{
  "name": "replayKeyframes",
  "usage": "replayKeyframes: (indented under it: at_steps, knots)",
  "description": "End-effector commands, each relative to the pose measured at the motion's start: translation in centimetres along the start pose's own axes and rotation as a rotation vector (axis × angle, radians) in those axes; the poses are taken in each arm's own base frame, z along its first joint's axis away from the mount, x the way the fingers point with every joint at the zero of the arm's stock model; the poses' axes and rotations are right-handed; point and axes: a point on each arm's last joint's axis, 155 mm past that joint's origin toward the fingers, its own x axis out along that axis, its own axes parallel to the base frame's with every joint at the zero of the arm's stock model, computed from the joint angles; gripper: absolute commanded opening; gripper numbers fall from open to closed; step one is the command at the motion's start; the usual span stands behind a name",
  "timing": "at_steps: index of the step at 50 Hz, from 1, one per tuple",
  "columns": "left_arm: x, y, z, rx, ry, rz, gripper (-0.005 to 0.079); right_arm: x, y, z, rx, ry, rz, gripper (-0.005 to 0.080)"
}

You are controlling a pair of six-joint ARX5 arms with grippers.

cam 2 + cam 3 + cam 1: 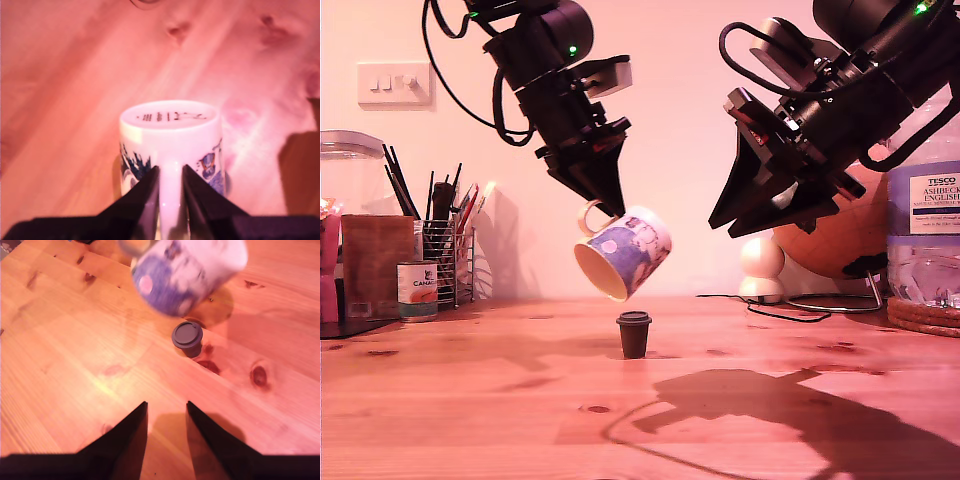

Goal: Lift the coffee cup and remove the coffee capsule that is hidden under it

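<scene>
The coffee cup (625, 252) hangs tilted in the air above the wooden table (470, 400), its mouth turned down toward the exterior view's left. My first gripper (605, 205) is shut on its loop handle; in the first wrist view the fingers (147, 192) pinch the handle with the cup's (170, 135) base facing away. The coffee capsule (633, 334), small and dark, stands uncovered on the table just below the cup. My second gripper (745, 225) hovers open, high at the exterior view's right. Its wrist view shows the capsule (187, 336) ahead of the open gripper (166, 407) and the blurred cup (187, 275) beyond.
At the exterior view's left stand a tin can (417, 290), a wire utensil holder (445, 255) and a glass jar (350, 170). At its right are a large water bottle (925, 230), cork mats (925, 315), a white rounded object (762, 265) and a cable.
</scene>
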Motion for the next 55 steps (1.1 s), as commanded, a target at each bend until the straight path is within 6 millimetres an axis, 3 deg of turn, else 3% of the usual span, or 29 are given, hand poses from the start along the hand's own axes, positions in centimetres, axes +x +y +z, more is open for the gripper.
replayKeyframes:
  at_steps: [1, 13, 21, 29, 35, 48, 55]
  knots:
    - [-1.5, 0.7, 1.3, 0.0, -0.047, 0.018, -0.002, 0.3, 0.6, 0.5, -0.016, -0.013, 0.012, 0.0221]
    - [-1.8, 2.2, 0.9, -0.021, -0.051, 0.039, -0.002, 0.9, 1.1, 2.1, -0.053, -0.08, 0.024, 0.0289]
    - [-2.1, 3.4, 0.5, -0.04, -0.051, 0.055, -0.002, 2.1, 1.3, 2.2, -0.069, -0.094, 0.032, 0.0291]
    - [-2.3, 4.2, 0.2, -0.053, -0.05, 0.065, -0.002, 4.1, 0.9, 1.7, -0.07, -0.079, 0.028, 0.0344]
    - [-2.4, 4.6, 0.0, -0.058, -0.051, 0.069, -0.002, 5.4, 0.5, 2.4, -0.082, -0.091, 0.009, 0.0396]
    - [-2.5, 4.8, 0.0, -0.061, -0.052, 0.073, -0.002, 8.3, 1.4, 4.1, -0.108, -0.102, 0.035, 0.0413]
    - [-2.5, 4.9, -0.1, -0.063, -0.052, 0.074, -0.002, 10.3, 1.3, 4.0, -0.108, -0.081, 0.042, 0.0416]
